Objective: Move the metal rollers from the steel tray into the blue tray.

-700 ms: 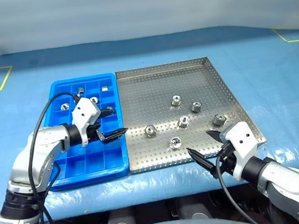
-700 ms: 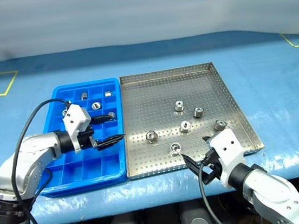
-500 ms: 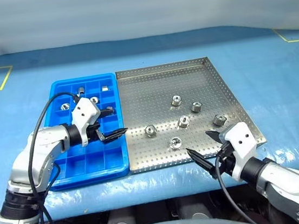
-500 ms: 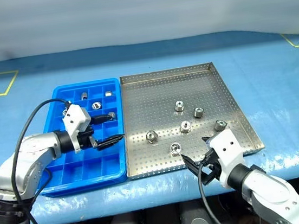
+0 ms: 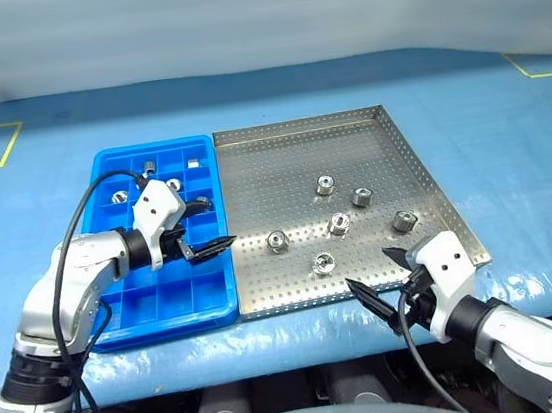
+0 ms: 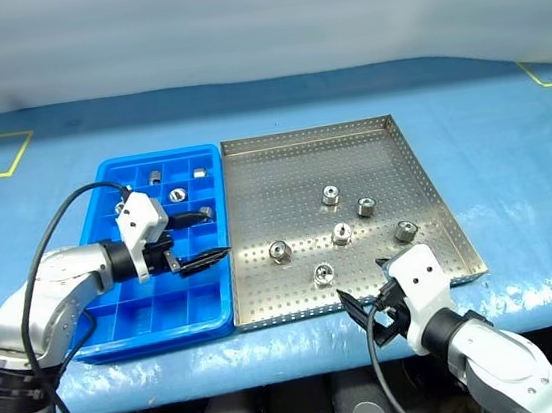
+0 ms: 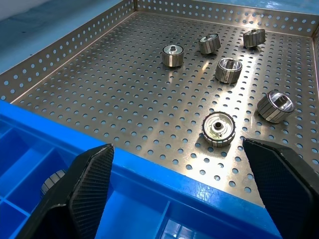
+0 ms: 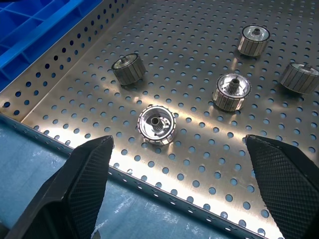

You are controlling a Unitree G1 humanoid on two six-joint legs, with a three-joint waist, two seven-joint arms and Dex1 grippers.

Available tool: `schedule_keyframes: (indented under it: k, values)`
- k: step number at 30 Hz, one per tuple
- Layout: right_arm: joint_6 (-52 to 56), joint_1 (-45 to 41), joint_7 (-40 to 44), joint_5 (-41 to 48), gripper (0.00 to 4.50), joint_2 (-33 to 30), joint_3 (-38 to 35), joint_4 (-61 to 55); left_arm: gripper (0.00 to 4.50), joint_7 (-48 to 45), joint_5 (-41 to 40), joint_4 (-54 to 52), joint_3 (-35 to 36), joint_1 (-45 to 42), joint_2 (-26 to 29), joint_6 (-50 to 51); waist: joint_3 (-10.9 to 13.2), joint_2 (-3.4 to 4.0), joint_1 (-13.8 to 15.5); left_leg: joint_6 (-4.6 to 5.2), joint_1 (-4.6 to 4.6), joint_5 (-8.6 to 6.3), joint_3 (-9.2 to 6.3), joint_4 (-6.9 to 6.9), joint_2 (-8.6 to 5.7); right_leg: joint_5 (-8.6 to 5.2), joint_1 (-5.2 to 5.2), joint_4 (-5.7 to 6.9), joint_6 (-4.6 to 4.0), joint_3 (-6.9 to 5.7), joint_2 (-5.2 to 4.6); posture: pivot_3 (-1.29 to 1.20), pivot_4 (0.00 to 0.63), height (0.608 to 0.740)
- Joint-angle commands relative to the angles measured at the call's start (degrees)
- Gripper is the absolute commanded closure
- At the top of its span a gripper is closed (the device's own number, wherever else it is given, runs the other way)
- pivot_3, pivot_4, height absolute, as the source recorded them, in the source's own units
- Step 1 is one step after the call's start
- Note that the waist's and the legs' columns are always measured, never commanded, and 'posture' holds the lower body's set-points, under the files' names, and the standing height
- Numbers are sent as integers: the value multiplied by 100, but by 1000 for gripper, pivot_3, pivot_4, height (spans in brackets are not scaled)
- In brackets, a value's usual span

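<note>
Head view: my right gripper [image 5: 377, 277], jaws wide and empty, hangs at the steel tray's [image 5: 249, 149] near rim. Right wrist view: the nearest of the metal rollers [image 8: 157, 124] lies just ahead, hole up.

I get bright, even overhead light, and shadows under things are short and soft. Glare streaks the steel tray [image 7: 149, 99] floor and flashes off the metal rollers [image 8: 156, 124]. Both wrist views are sharp; the near pincer fingers [image 8: 84, 184] look slightly soft.
</note>
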Motion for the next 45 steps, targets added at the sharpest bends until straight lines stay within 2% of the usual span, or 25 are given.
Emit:
schedule_keyframes:
  k: [1, 31, 36, 45]
  values:
    - [-165, 5, 22, -3, 24, -48, -107, -227, 0, 6, -54, -156, 53, -12, -25, -82, 0, 0, 1, 0, 0, 0, 0, 0, 0, 0, 0, 0, 0, 0, 0, 5, 150, 740]
    - [-543, 375, -202, 69, 24, -52, -42, -227, 0, -257, -25, -71, -266, -474, 47, 79, 0, 0, -60, 0, 0, 0, 1, 2, 0, 0, 0, 0, 0, 1, 0, -31, 150, 740]
    - [-527, 334, -218, 132, 24, -43, -135, -227, 0, -656, 63, 165, -513, -864, 93, -129, -1, -1, -42, 0, 0, 0, 0, 2, -4, 0, 1, 0, 0, 0, 1, -22, 150, 740]
    - [-387, 91, -279, 59, 24, 115, -27, -227, 0, -1633, 980, 1766, -1816, -2618, -342, -941, -2, -3, 6, 1, -5, 0, 12, 7, -14, 1, 2, 0, 1, 0, 3, -7, 150, 740]
